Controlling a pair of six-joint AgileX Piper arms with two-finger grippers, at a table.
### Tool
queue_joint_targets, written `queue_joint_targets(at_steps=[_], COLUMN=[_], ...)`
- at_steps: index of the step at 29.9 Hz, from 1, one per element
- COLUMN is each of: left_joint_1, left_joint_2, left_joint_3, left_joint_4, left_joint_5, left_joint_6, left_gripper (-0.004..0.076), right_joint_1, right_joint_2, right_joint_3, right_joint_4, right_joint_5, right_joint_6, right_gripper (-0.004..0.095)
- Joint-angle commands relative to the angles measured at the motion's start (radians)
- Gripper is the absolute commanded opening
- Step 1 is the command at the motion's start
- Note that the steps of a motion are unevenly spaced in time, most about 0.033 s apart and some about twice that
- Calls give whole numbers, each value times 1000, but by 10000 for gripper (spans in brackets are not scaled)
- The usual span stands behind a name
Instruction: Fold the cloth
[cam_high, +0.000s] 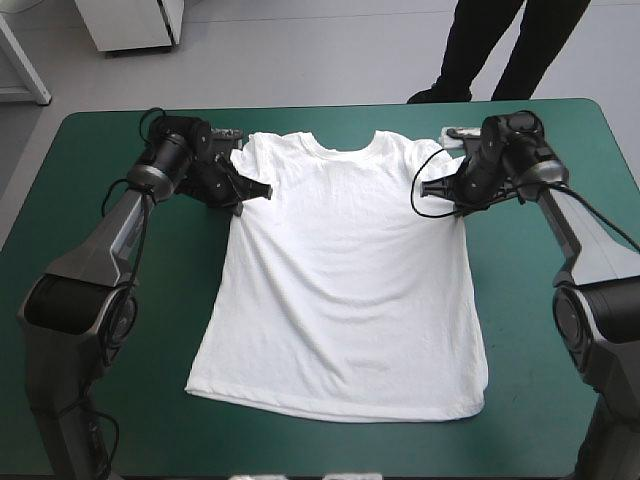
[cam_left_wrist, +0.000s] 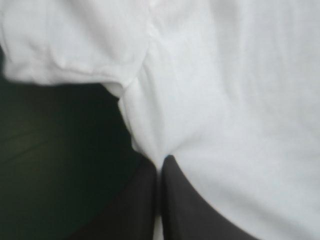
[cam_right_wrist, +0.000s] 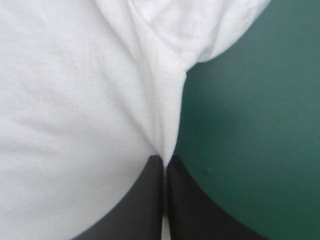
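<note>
The left jaws are clamped on a pinch of the T-shirt (cam_high: 340, 280) at its side edge, just below the sleeve. The right jaws grip the opposite side edge at the matching spot. The T-shirt is spread out with its upper part raised above the centre of the teal-green tabletop (cam_high: 520, 300), collar toward the far edge, hem toward the near edge.
</note>
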Motion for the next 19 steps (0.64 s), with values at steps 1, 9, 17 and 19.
queue_joint_targets(at_steps=[1, 9, 17, 19], left_joint_1=[-5, -5, -5, -5], left_joint_2=[-127, -266, -428, -474], left_joint_3=[-82, -194, -267, -275], left_joint_4=[-18, -18, -18, -18], left_joint_5=[5, 71, 71, 64], left_joint_6=[-1, 20, 20, 20], left_gripper=[-10, -10, -10, -10], right_joint_1=[-2, -2, -2, -2], right_joint_2=[-142, -312, -417, -432], right_joint_3=[-64, -160, -324, -363], right_joint_4=[-1, -6, -6, -6], right_joint_5=[2, 13, 65, 74], right_joint_6=[-18, -25, -32, -32], right_gripper=[-17, -17, -17, -17])
